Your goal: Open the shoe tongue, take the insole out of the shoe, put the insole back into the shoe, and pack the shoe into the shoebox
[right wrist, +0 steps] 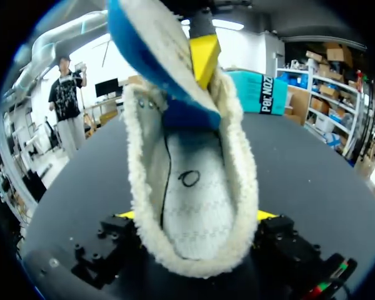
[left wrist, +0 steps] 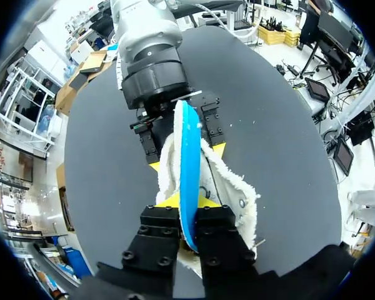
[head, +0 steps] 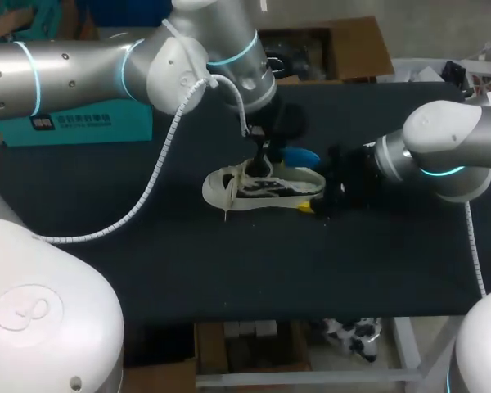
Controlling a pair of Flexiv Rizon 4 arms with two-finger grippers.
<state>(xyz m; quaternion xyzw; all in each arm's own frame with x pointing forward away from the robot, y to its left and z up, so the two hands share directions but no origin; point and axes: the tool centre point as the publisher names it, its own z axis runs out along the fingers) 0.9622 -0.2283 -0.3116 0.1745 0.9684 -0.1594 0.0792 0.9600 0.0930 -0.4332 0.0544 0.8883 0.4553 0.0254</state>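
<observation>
On the black table (head: 147,262), the right hand (right wrist: 195,215) clamps the heel of the white fleece-lined low shoe (head: 254,188) from both sides, steadying it. Just beyond, the left hand (left wrist: 186,201) pinches the blue foam insole (left wrist: 189,162), which is still half out of the shoe. Reinsertion looks underway, so the next move calls for a fresh grip and a push down into the shoe. The teal cardboard shoebox (head: 74,127) sits far left.

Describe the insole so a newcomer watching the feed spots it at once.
On the black table, find the cream, fleece-lined shoe at its middle. The insole rises out of the shoe's opening, held by the left pincer; it is a thin bright blue slab against the cream lining.
</observation>
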